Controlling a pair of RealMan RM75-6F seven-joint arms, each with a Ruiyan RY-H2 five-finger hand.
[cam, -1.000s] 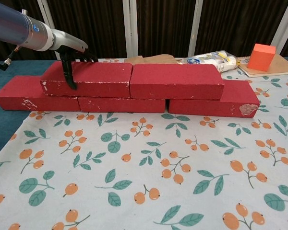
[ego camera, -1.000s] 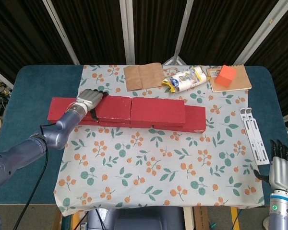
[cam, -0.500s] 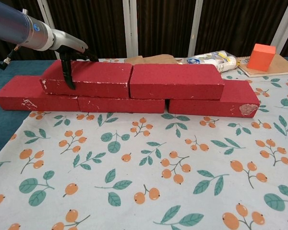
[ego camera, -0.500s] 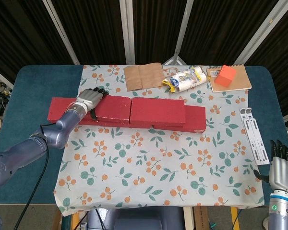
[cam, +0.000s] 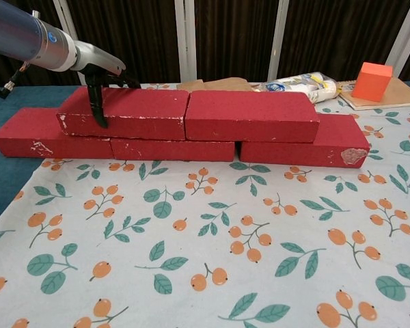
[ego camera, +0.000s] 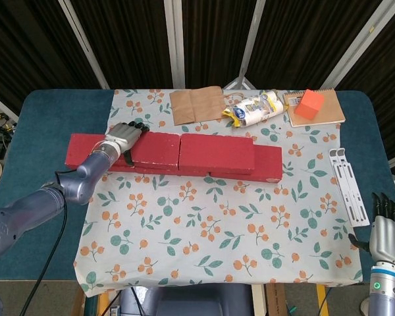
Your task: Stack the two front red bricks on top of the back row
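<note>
Two red bricks lie end to end on top of the back row: the upper left brick and the upper right brick. Below them the back row shows its left brick, middle brick and right brick. My left hand grips the left end of the upper left brick, thumb down its front face, fingers over its top. At the front right corner, off the cloth, my right hand holds nothing, fingers apart.
Behind the bricks lie a brown paper bag, a snack packet and an orange cube on a notebook. A white bracket lies at the right edge. The floral cloth covers the teal table.
The left hand's fingers have stretched slightly toward the back edge of the upper left brick. Its thumb, the bricks and the right hand have not moved.
</note>
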